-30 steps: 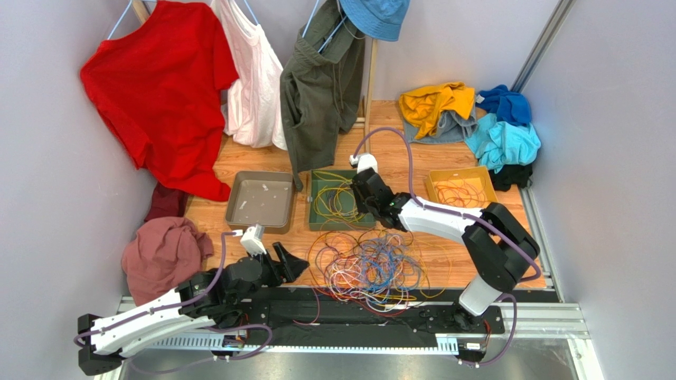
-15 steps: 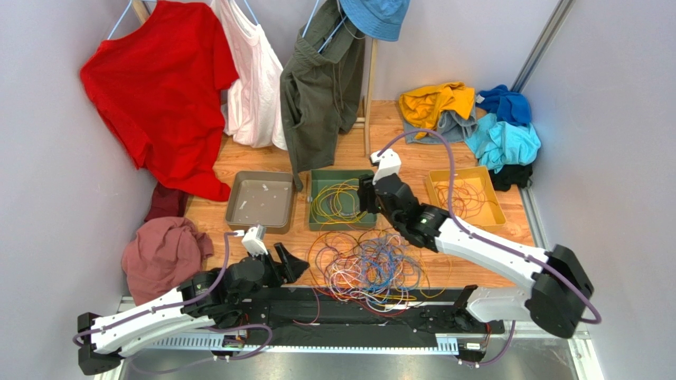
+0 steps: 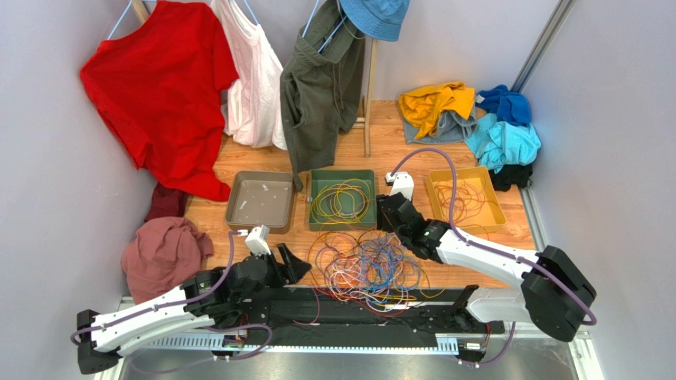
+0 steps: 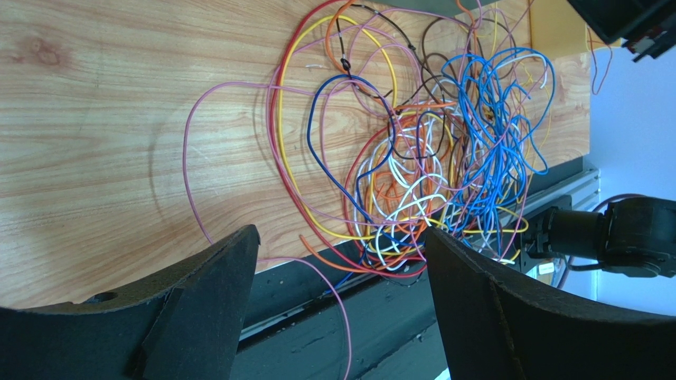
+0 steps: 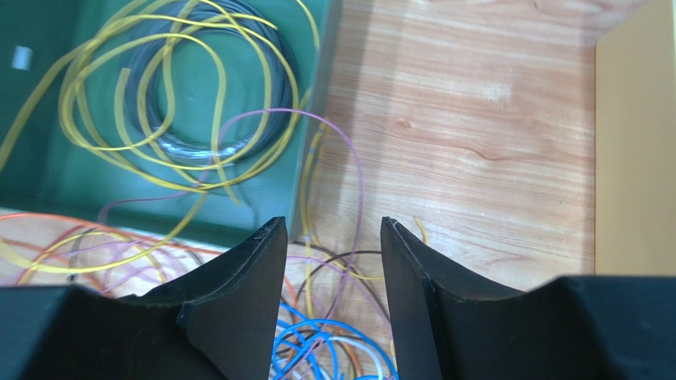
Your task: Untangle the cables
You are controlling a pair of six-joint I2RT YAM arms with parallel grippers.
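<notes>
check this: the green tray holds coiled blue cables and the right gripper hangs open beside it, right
Only partly: the green tray holds loose yellow cables over a coiled dark blue-grey one, as the right wrist view shows. The right gripper does hang open beside it.

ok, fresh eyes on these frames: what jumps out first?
The multicoloured cable tangle sprawls mid-width at the near edge of the table. Behind it sit three trays in a row: grey tray at left, green tray with loose yellow cables in the middle, yellow tray with orange cables at right. A red shirt hangs at far left.
</notes>
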